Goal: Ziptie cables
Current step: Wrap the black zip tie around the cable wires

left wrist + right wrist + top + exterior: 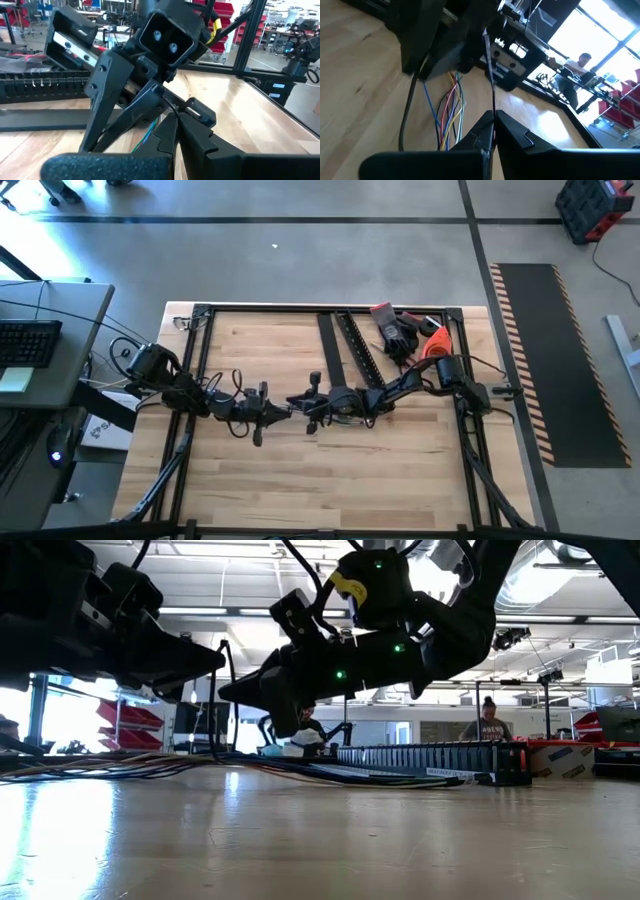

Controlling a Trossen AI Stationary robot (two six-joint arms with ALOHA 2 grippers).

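High view: both grippers (262, 412) (310, 402) close together over cables (451, 107)

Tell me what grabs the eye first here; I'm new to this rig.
The two dark grippers meeting nose to nose at the table's middle: left gripper and right gripper, both shut on a zip tie. Behind them lie black slotted rails, and an orange-handled tool sits at the back right.
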